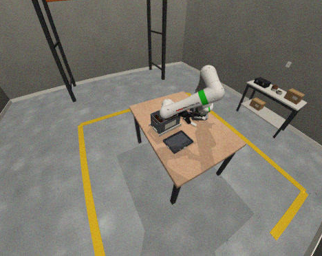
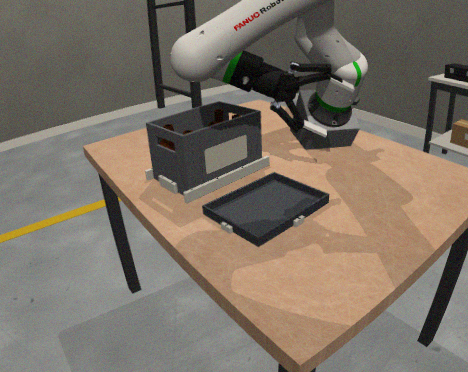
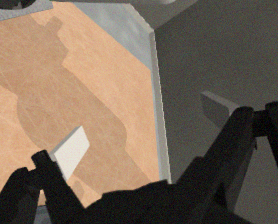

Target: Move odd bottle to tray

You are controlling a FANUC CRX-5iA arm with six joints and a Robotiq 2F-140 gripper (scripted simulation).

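Observation:
A dark grey crate (image 2: 206, 146) stands on the wooden table and holds brown bottles (image 2: 217, 122); only their tops show over the rim, and I cannot compare the necks. It also shows in the top view (image 1: 165, 121). A flat dark tray (image 2: 266, 206) lies empty in front of the crate, and shows in the top view (image 1: 177, 142) too. My gripper (image 2: 316, 96) is open and empty, held in the air behind and to the right of the crate, near the arm's base. In the wrist view the fingers stand wide apart over the table's edge.
The arm's forearm (image 2: 256, 19) passes above the crate. The robot base (image 2: 328, 129) stands at the table's back. A side table (image 1: 276, 97) with boxes stands to the right, a tall rack (image 1: 93, 27) behind. Yellow floor tape (image 1: 88, 188) rings the table.

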